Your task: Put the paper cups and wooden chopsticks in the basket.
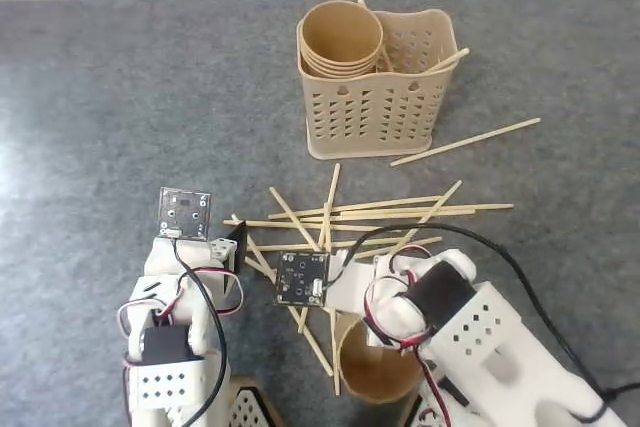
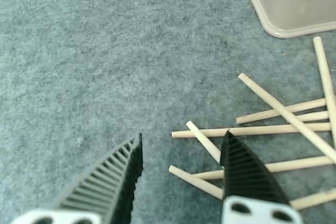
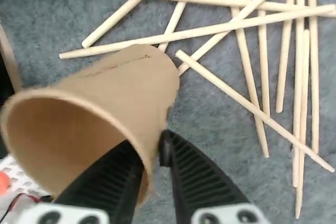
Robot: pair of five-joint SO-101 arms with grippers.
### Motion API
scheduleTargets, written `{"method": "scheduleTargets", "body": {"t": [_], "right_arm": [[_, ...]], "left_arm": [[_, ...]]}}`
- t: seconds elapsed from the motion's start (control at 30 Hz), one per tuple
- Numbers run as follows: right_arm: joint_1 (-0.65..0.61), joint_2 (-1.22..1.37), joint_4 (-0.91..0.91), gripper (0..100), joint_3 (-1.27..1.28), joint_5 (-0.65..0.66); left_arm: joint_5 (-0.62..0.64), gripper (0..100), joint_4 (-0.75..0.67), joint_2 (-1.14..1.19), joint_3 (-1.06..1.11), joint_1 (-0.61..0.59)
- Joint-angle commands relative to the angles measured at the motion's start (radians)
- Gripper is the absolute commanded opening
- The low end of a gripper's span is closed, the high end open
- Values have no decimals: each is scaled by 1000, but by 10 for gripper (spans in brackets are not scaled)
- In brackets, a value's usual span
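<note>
A beige slotted basket (image 1: 372, 107) stands at the far middle of the table and holds a stack of paper cups (image 1: 341, 37) and a few chopsticks. Several wooden chopsticks (image 1: 370, 212) lie scattered on the grey carpet in front of it, and one more chopstick (image 1: 465, 142) lies to its right. My right gripper (image 3: 152, 148) is shut on the wall of a tilted paper cup (image 3: 100, 114), lifted over the chopsticks (image 3: 252, 40); that cup (image 1: 378, 367) is under the right arm. My left gripper (image 2: 181, 166) is open low over the chopstick ends (image 2: 205, 142).
The basket's corner (image 2: 294, 9) lies beyond the left gripper. Bare grey carpet (image 1: 120, 97) spreads over the left half of the table. The two arms sit close together at the near edge.
</note>
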Motion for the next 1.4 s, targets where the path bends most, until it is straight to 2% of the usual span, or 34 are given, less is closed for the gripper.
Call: {"method": "scheduleTargets", "body": {"t": [0.0,0.13,0.27,0.43,0.57,0.67,0.83,1.03,1.2,1.37], "right_arm": [[-7,-10,-21,6,-6,29],[12,-10,-12,7,-55,31],[131,-4,-7,7,-212,32],[323,42,61,7,-540,121],[490,177,90,7,-875,121],[547,305,93,7,-1105,117],[535,533,117,7,-1447,25],[452,742,111,7,-1757,-34],[421,885,53,7,-1910,-112],[423,1012,-15,7,-1958,-175]], "left_arm": [[-9,228,-17,5,-5,-6],[-9,228,-17,5,-5,-6],[-9,228,-17,5,-5,-6],[-9,228,-17,5,-5,-6],[-9,228,-17,3,-5,-6],[-9,228,-17,3,-5,-6],[-9,228,-17,5,-5,-6],[-9,228,-17,5,-5,-6],[-9,228,-17,3,-5,-6],[-9,228,-17,3,-5,-6]]}}
